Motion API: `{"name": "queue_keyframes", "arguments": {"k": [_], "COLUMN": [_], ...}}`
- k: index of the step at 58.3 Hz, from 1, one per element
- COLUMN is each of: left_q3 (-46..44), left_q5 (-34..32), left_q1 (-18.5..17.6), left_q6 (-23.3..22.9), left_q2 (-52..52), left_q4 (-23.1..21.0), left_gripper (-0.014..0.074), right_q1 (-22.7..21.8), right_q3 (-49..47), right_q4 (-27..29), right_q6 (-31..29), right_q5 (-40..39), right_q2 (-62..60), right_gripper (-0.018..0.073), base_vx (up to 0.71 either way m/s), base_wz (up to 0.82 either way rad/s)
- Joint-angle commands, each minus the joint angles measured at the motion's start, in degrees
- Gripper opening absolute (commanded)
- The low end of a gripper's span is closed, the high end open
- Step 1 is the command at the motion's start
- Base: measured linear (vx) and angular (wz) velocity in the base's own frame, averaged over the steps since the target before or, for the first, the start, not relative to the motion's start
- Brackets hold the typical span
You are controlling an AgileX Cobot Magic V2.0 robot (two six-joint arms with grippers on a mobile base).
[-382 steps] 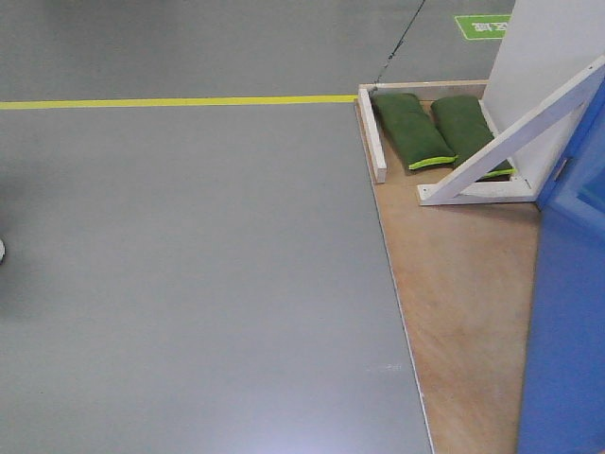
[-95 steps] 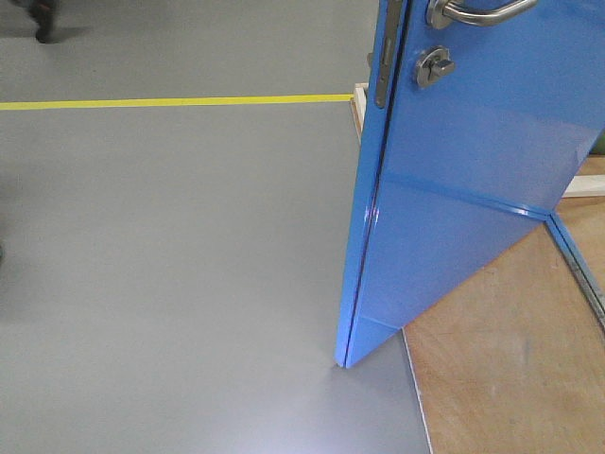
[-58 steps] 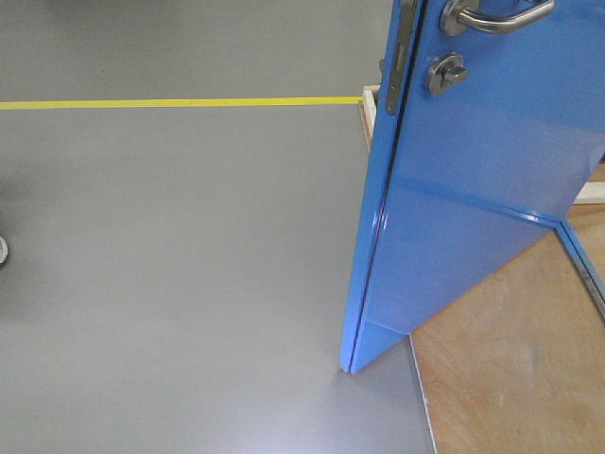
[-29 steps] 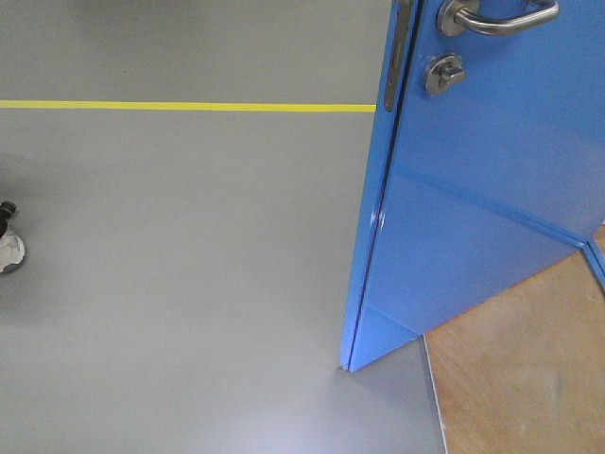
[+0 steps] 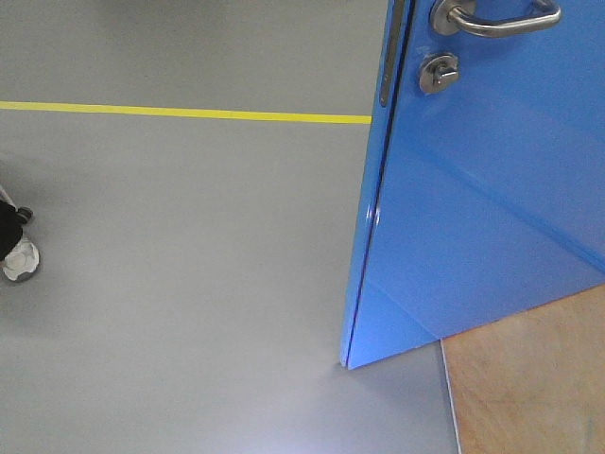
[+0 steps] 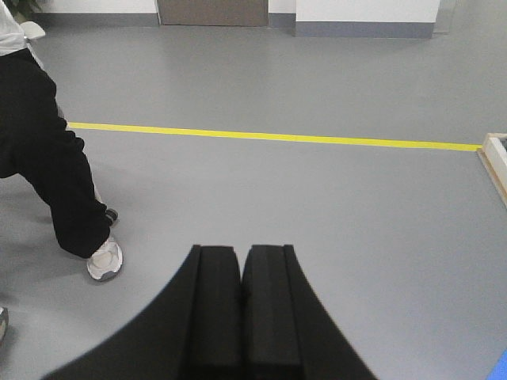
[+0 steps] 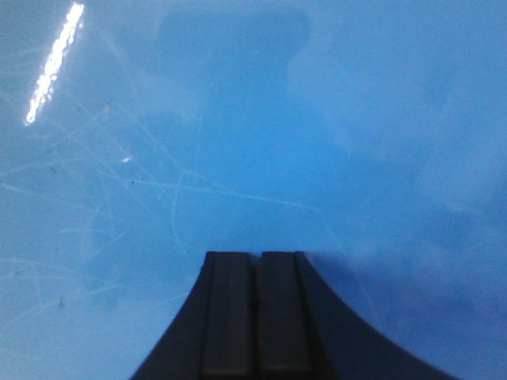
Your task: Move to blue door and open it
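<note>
The blue door (image 5: 473, 208) stands ajar at the right of the front view, with its lever handle (image 5: 496, 19) and round lock (image 5: 438, 72) near the top and its bottom corner over the grey floor (image 5: 189, 284) beside a wooden board (image 5: 529, 388). The right gripper (image 7: 255, 257), fingers pressed together on nothing, faces the door's scratched blue surface. The left gripper (image 6: 242, 252), likewise closed and empty, points over the floor toward a yellow line (image 6: 277, 137) and a person's leg (image 6: 47, 158).
</note>
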Motion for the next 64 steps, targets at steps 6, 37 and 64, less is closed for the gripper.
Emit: {"name": "queue_keyframes", "arguments": {"k": [6,37,64], "left_q3": [-1.5,-1.5,-1.5], "left_q5": [-4.4,-4.4,-4.4], "left_q1": [0.0,0.0,0.0], "left_q6": [-0.4,-0.4,-0.4], "left_q2": [-0.8,-0.8,-0.8], "left_q4": [-0.2,-0.2,-0.2], "left_gripper": [0.0073,0.0073,0.0073], "right_q1": [0.1,0.1,0.1], "right_q3": [-2.0,-2.0,-1.9], "right_q4": [1.3,1.3,1.3], "right_q6": [-0.7,-0.7,-0.7], "right_q5": [-3.0,-3.0,-3.0], "right_q2": [-2.4,-2.4,-2.4], "right_gripper": [0.0008,0.0008,0.0008], "base_vx": [0.20,0.23,0.27], "base_wz": [0.09,0.03,-0.02]}}
